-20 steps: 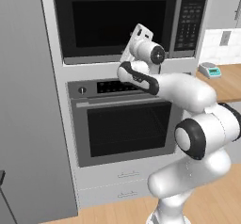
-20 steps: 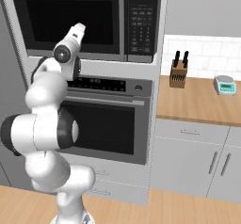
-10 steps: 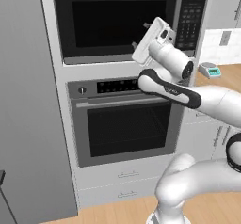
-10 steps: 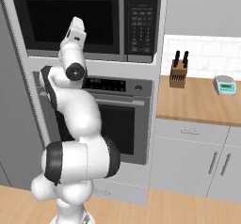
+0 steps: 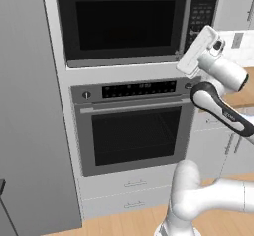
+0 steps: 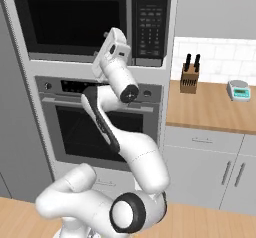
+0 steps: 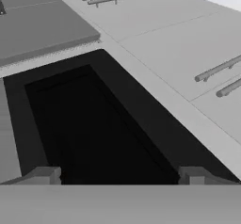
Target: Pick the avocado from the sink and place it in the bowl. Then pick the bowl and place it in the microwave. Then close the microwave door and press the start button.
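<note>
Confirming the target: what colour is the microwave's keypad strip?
Black keypad strip with pale buttons, clearest in the right base view.

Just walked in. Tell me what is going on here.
A white robot arm holds its open two-finger gripper up in front of the built-in dark grey microwave, carrying nothing. The microwave's wide door with black glass window looks shut. The hand sits near the black keypad strip, above the larger oven with a bar handle.

Glossy black glass microwave door, matt grey frame; wooden countertop.
</note>
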Motion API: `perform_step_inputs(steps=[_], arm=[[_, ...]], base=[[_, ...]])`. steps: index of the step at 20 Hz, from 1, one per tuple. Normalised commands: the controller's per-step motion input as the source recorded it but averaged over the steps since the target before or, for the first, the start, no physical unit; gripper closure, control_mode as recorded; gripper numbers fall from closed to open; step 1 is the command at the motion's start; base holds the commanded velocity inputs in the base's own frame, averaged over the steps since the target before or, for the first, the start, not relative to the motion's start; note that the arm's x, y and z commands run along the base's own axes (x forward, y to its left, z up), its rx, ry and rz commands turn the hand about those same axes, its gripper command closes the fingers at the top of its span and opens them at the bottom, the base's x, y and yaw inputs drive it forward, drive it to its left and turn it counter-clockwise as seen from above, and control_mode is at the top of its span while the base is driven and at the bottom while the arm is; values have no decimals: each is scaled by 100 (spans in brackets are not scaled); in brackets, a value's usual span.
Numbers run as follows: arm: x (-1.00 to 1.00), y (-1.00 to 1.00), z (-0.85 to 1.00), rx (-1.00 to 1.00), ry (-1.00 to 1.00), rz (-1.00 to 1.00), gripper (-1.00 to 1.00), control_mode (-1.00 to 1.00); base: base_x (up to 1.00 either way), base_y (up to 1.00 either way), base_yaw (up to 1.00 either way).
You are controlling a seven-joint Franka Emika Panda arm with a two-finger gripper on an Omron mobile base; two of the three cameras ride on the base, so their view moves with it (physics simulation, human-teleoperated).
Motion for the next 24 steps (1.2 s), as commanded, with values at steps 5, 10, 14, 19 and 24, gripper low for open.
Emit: perform_step_inputs(steps=[5, 10, 14, 19, 24], arm=[[20, -85, -26, -22, 0, -5, -100, -100], [3, -46, -73, -31, -1, -8, -100, -100], [22, 4, -30, -20, -23, -11, 100, -100], [39, 36, 0, -11, -29, -13, 100, -100], [37, 7, 2, -5, -7, -14, 100, -100]], base=[[0, 0, 0], [0, 0, 0], [0, 0, 0], [0, 0, 0], [0, 0, 0]])
